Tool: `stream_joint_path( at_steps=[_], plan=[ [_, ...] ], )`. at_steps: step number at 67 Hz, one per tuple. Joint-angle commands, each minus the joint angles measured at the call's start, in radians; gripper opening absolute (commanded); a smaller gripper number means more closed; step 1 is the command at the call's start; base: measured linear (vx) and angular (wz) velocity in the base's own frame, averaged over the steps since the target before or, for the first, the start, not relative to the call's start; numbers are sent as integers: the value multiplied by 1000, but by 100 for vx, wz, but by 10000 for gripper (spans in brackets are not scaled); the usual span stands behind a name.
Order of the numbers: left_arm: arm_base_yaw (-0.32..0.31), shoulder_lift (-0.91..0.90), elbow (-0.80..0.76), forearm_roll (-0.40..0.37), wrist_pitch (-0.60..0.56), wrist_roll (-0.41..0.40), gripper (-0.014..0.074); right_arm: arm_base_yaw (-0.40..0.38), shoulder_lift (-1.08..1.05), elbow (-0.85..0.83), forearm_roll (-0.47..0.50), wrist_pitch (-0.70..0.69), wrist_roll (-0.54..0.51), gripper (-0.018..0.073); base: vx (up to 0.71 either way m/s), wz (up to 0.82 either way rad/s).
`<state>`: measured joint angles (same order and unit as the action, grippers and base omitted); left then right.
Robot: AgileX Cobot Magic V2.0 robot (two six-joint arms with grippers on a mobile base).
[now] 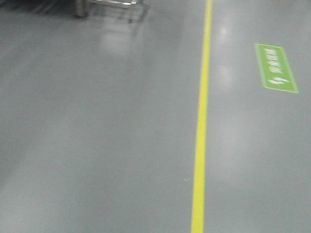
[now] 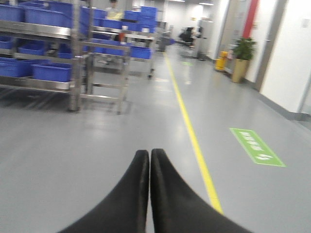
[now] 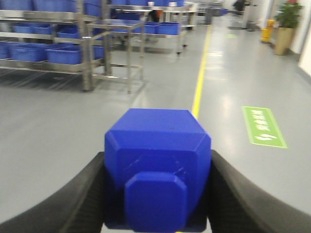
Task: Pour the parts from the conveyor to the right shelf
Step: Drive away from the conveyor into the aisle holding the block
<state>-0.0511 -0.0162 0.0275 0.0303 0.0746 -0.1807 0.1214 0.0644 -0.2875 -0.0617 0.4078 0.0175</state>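
Observation:
One of the parts, a bright blue block [image 3: 158, 160] with a square stud facing the camera, sits between the black fingers of my right gripper [image 3: 158, 167], which is shut on it above the grey floor. In the left wrist view my left gripper [image 2: 149, 154] is shut, fingertips together, with nothing in it. A stainless steel shelf [image 2: 48, 33] carrying deep blue tubs [image 2: 51, 72] stands ahead on the left; its rack [image 3: 53, 17] also shows in the right wrist view, and its foot [image 1: 80, 0] in the front view. The conveyor is out of view.
A yellow floor line [image 1: 201, 121] runs ahead, with a green floor sign [image 1: 276, 68] to its right. More racks with blue tubs [image 2: 141, 29] stand farther back. A potted plant [image 2: 242, 53] and a yellow post [image 2: 221, 60] stand by the right wall [image 2: 291, 58].

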Motion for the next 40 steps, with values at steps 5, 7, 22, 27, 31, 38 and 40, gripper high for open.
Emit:
stream_joint_path(
  at_steps=[5,7,22,27,31,38,40],
  plan=[
    [-5,-9,22,-9,-75,-4,-6,2,15,-26,-7,-79,-3,-4,11,-65],
    [-5,-9,22,-9,-75,-4,-6,2,15,-26,-7,-79,-3,-4,14,-56],
    [-5,-9,22,-9,-75,-4,-6,2,15,-26,-7,-79,-3,-4,19,-42],
    [-5,-9,22,-9,-75,-4,-6,2,15,-26,-7,-79,-3,-4,26,-22],
    [-5,-9,22,-9,-75,-4,-6,2,15,-26,-7,-79,-3,-4,31,-11],
    [-5,-9,22,-9,-75,-4,-6,2,15,-26,-7,-79,-3,-4,37,2],
    [-5,-9,22,-9,-75,-4,-6,2,15,-26,-7,-79,-3,-4,41,11]
  ],
)
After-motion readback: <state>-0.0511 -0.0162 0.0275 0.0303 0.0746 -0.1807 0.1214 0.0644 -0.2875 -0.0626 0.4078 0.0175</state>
